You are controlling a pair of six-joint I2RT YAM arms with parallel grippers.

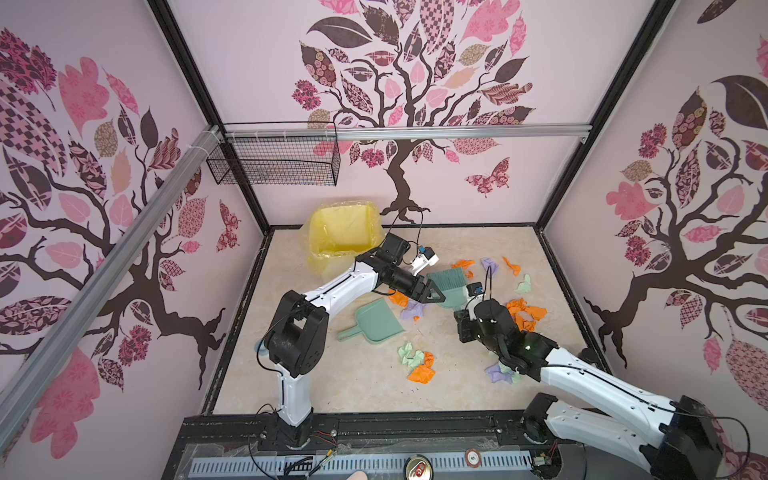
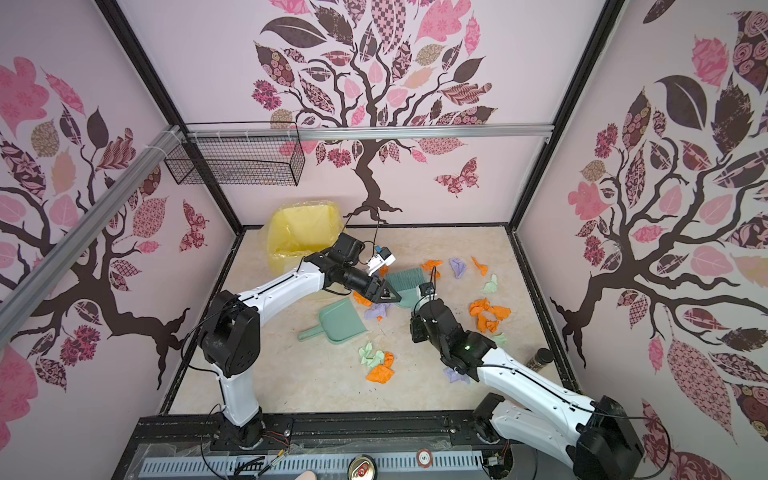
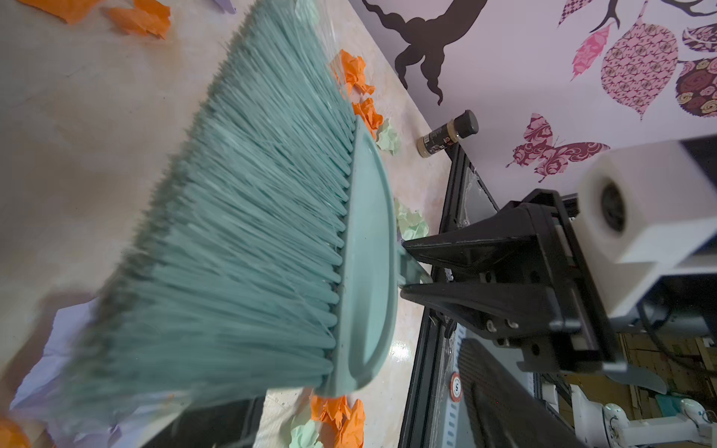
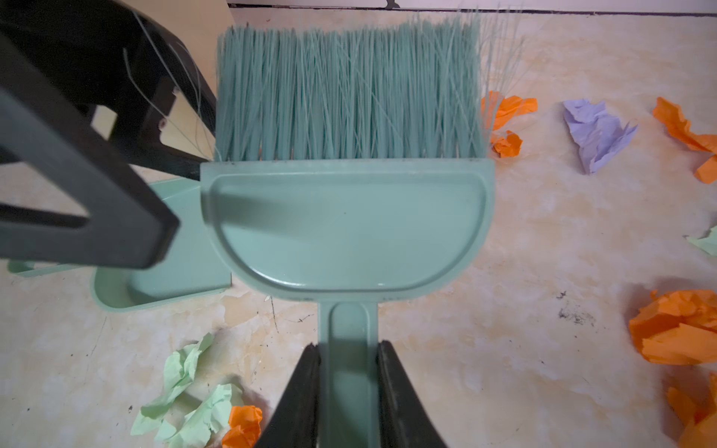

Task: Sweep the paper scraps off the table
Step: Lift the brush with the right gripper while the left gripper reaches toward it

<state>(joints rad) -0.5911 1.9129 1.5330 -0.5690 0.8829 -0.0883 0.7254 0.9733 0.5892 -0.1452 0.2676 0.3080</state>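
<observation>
My right gripper is shut on the handle of the teal brush, whose bristles point toward the back wall. In a top view the brush is at mid-table. My left gripper is open, its fingers beside the left side of the brush head; the teal dustpan lies to their front left. Paper scraps lie on the table: orange wads to the right, a lilac one by the dustpan, a green and orange cluster nearer the front, and more behind the brush.
A yellow-lined bin stands at the back left. A black wire basket hangs on the wall above it. A dark-capped bottle stands by the right edge. A drink can sits on the front frame.
</observation>
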